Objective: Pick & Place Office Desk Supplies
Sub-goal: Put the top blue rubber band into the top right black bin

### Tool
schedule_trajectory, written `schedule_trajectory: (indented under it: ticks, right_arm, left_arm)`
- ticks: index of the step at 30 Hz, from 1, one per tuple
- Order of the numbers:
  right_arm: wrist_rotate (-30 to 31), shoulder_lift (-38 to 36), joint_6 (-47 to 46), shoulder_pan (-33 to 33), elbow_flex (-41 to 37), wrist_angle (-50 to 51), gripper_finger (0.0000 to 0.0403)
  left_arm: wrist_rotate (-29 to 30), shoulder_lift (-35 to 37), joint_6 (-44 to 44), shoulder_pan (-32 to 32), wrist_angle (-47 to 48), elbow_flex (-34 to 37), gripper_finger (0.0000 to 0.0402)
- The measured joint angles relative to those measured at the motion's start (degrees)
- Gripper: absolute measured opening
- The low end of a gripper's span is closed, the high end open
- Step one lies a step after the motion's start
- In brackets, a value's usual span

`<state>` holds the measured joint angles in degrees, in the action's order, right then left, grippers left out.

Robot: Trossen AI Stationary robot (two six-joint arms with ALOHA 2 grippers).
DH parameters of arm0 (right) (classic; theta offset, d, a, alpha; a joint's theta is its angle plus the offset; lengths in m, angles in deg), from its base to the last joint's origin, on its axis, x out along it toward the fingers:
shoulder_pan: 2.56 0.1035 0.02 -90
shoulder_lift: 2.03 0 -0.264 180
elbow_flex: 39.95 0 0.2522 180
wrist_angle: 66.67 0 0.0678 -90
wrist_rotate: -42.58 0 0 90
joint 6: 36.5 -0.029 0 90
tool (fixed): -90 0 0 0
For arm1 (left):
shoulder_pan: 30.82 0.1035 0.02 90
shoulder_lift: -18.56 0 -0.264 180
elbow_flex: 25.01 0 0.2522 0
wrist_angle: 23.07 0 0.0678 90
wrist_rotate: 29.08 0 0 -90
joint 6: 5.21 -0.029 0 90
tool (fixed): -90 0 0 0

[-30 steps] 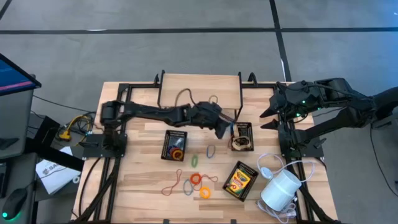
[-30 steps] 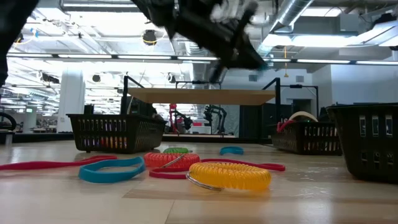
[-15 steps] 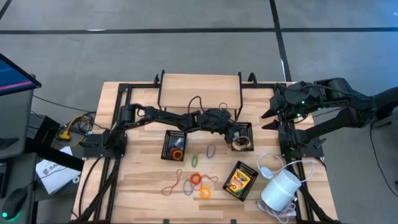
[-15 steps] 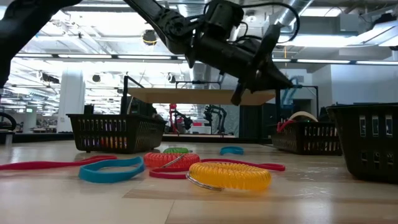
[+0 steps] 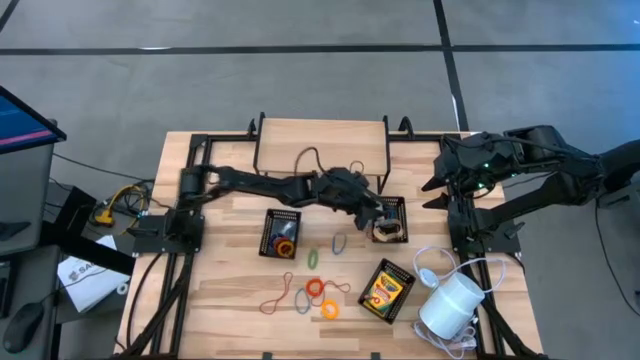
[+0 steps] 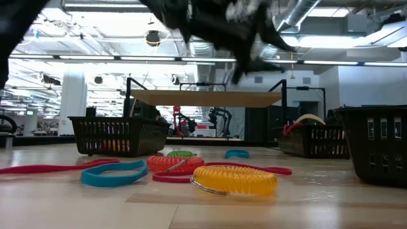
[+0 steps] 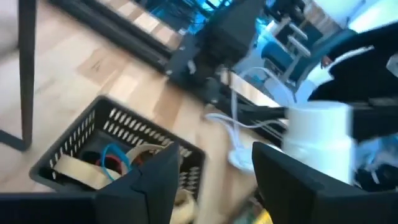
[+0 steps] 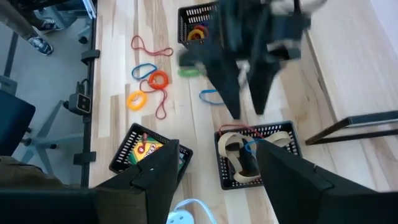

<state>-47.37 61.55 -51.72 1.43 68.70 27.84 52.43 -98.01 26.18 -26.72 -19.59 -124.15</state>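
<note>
Loose elastic loops point(image 5: 312, 291) are shown scattered across the lower centre of the high view, on the bare tabletop point(image 5: 220, 290); an orange coil point(image 5: 316, 288), a yellow coil point(image 5: 329, 310), a green loop point(image 5: 312, 258) and a blue loop point(image 5: 338, 242) are distinguishable. In the low view the yellow coil point(image 6: 234, 179) is seen in the foreground, with a blue loop point(image 6: 114, 173) to its left. A crayon box point(image 5: 386, 290) is seen lying in a black tray point(image 5: 402, 301) at lower right of centre. Two further black mesh trays are present: the left tray point(image 5: 281, 234), holding coloured loops, and the right tray point(image 5: 389, 220), holding pale and red bands. The left pincer point(image 5: 375, 211) is held above the left edge of the right tray, its fingers point(image 7: 155, 180) parted and nothing gripped between them; it is seen blurred at the top of the low view point(image 6: 251, 48). The right pincer point(image 5: 432, 191) is held at the upper right of the high view, inside the tabletop's edge, its fingers point(image 8: 163, 163) spread and nothing gripped. A white cylinder point(image 5: 449, 304) with a white cord point(image 5: 432, 262) is seen at lower right.
</note>
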Motion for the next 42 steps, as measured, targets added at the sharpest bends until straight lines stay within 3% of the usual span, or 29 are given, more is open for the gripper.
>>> schedule_trajectory:
  ticks: [6, 13, 18, 27, 42]
  right_arm:
    - [-0.1, 3.2, 3.3, 0.1, -8.7, -8.7, 0.0211]
    - [-0.2, 10.2, 8.1, -0.3, -25.3, -30.6, 0.0211]
    - [-1.1, 19.8, 12.2, -0.7, -29.1, -38.1, 0.0211]
    - [-1.3, 38.3, 20.9, 3.3, -26.4, -44.8, 0.0211]
    - [0.9, 53.8, 26.4, 3.4, -20.3, -48.3, 0.0205]
  left_arm:
    - [13.0, 15.5, -11.2, -5.3, 25.6, -0.1, 0.0158]
    - [27.4, 29.0, -6.2, -11.5, 44.4, -0.1, 0.0119]
    - [29.7, 32.7, -0.4, -15.5, 51.3, -0.1, 0.0112]
    - [29.9, 32.8, 5.2, -19.4, 56.9, 0.0, 0.0111]
    - [31.2, 32.7, 8.8, -19.6, 59.0, 0.0, 0.0111]
